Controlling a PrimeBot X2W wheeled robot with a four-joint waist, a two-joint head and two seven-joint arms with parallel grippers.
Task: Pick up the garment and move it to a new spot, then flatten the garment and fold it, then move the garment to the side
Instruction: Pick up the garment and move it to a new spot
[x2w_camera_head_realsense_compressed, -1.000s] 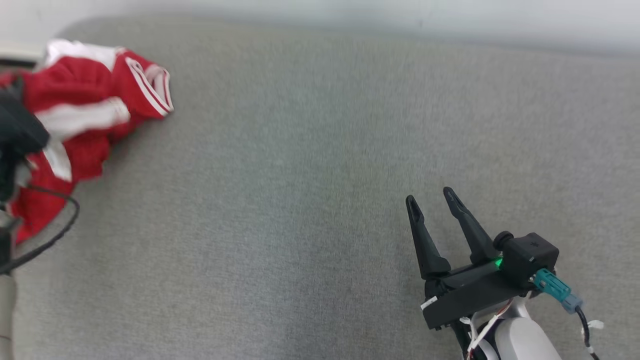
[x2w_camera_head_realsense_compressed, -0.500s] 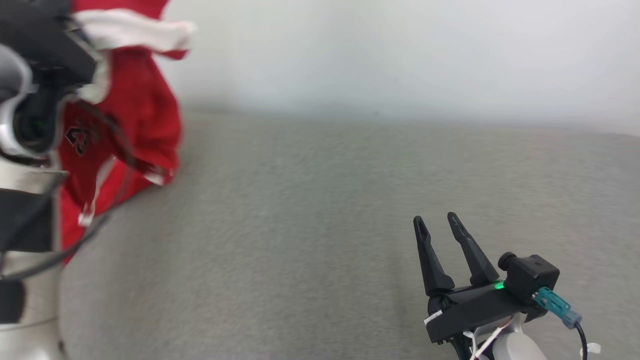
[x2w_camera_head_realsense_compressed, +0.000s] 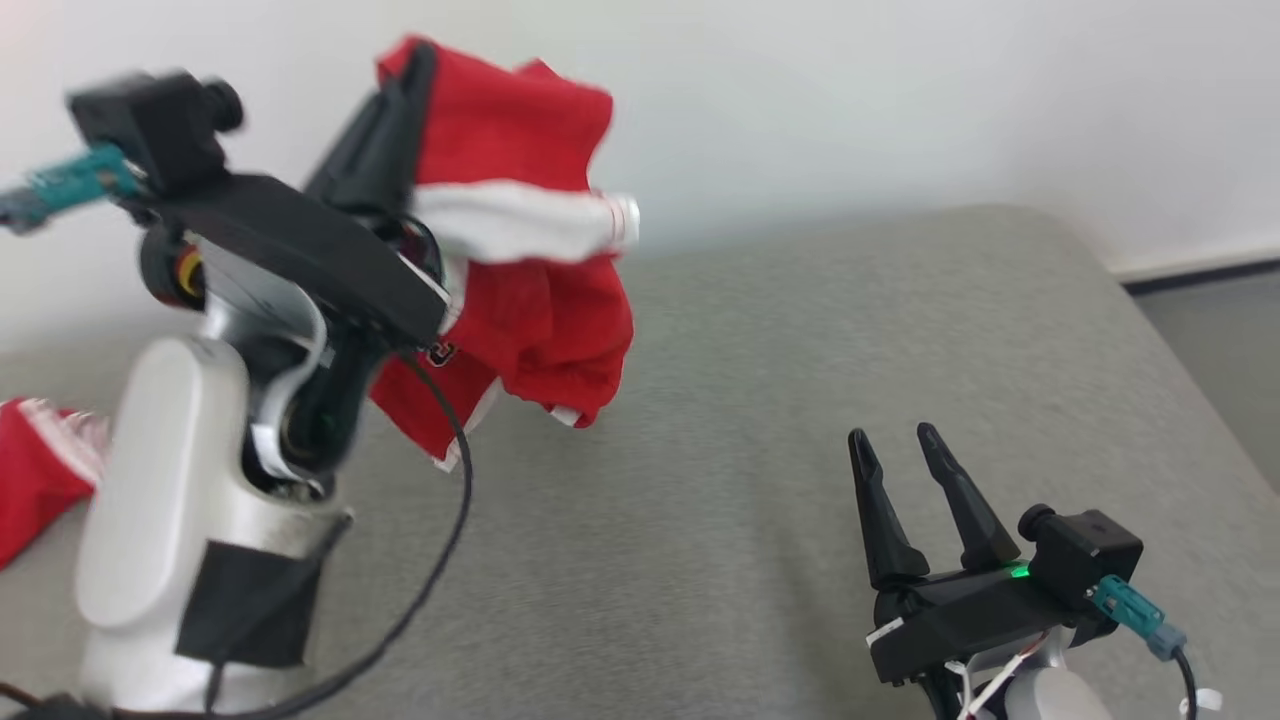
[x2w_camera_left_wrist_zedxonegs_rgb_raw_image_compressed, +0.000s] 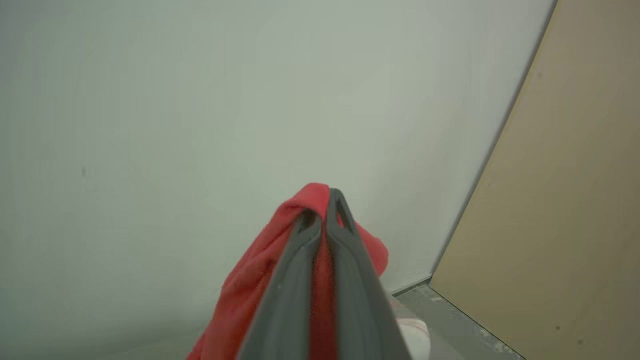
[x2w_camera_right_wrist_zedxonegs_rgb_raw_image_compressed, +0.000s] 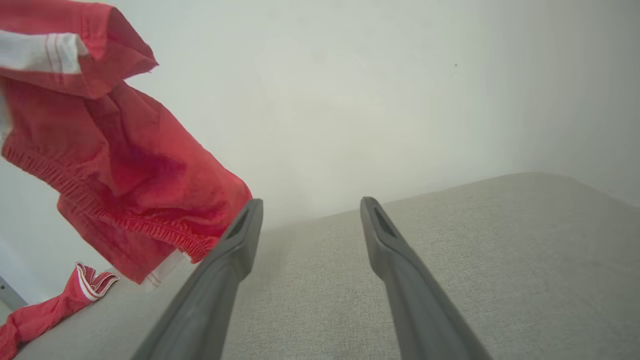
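Observation:
The garment (x2w_camera_head_realsense_compressed: 530, 290) is red cloth with white bands, hanging bunched in the air above the grey table (x2w_camera_head_realsense_compressed: 760, 420). My left gripper (x2w_camera_head_realsense_compressed: 405, 70) is shut on its top fold, raised high at the upper left. In the left wrist view the closed fingers (x2w_camera_left_wrist_zedxonegs_rgb_raw_image_compressed: 345, 240) pinch the red cloth (x2w_camera_left_wrist_zedxonegs_rgb_raw_image_compressed: 260, 275). My right gripper (x2w_camera_head_realsense_compressed: 895, 445) stands open low at the lower right, apart from the cloth, with nothing between its fingers. The right wrist view shows the garment (x2w_camera_right_wrist_zedxonegs_rgb_raw_image_compressed: 120, 165) dangling at upper left, beyond the open gripper (x2w_camera_right_wrist_zedxonegs_rgb_raw_image_compressed: 310, 210).
A second piece of red and white cloth (x2w_camera_head_realsense_compressed: 40, 470) lies on the table at the far left, also seen as a strip (x2w_camera_right_wrist_zedxonegs_rgb_raw_image_compressed: 55, 305). The table's right edge (x2w_camera_head_realsense_compressed: 1150, 320) borders a dark floor. A pale wall (x2w_camera_head_realsense_compressed: 900, 90) rises behind.
The camera has swung, shifting the whole picture. My left gripper has lifted the garment off the table and carried it rightward, high in the air. The right gripper has stayed open.

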